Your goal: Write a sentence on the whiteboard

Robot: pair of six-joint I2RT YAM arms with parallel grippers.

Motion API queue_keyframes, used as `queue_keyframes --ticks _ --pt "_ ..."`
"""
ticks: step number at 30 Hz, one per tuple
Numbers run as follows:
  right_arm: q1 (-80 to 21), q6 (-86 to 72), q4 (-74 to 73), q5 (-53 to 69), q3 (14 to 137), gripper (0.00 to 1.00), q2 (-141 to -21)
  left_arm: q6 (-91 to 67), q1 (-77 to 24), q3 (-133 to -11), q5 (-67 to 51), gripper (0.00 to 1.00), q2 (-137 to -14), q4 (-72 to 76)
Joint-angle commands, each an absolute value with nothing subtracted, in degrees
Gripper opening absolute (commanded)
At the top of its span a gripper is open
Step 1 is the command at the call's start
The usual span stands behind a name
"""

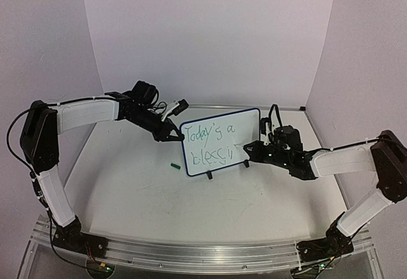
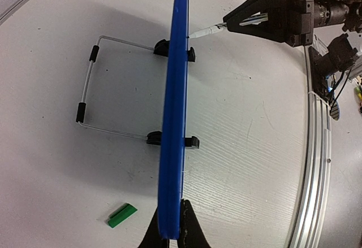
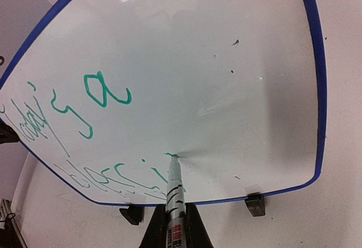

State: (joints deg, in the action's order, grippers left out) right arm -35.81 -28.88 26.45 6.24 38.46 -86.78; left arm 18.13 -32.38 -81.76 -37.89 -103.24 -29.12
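Top external: whiteboard (image 1: 248, 121) sentence (image 1: 213, 144) reads "Today's a blessi"; right gripper (image 3: 174, 221) pinches marker (image 3: 174, 188) at five o'clock, left gripper (image 2: 171, 228) pinches nine o'clock edge.

White whiteboard (image 1: 245, 124) w/ blue border; green sentence (image 1: 209, 133); green piece (image 2: 122, 214); b/w marker (image 3: 174, 194).

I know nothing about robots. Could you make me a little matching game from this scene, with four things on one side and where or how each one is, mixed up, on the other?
Things:
1. whiteboard
2. marker
3. small green piece
4. left pincer

Places and states:
a. clamped on the board's side edge
b. lying loose on the table
c. tip touching the writing surface
d. propped on a wire stand

Pairs: 1-d, 2-c, 3-b, 4-a.
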Motion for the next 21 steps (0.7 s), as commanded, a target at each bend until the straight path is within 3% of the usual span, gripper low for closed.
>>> queue_keyframes --ticks 1,13,21 --pt "-35.89 -30.12 26.95 3.84 37.38 0.00 -87.46 20.15 -32.61 -81.82 -35.60 0.00 -101.71 -30.11" --pt "-35.86 -31.52 27.10 6.04 35.01 0.00 -90.47 20.14 -32.61 -81.82 -35.60 0.00 -101.78 -30.11" --pt "-35.86 -30.73 27.06 7.60 34.72 0.00 -85.51 20.18 -32.61 -81.83 -35.60 0.00 -101.68 -30.17"
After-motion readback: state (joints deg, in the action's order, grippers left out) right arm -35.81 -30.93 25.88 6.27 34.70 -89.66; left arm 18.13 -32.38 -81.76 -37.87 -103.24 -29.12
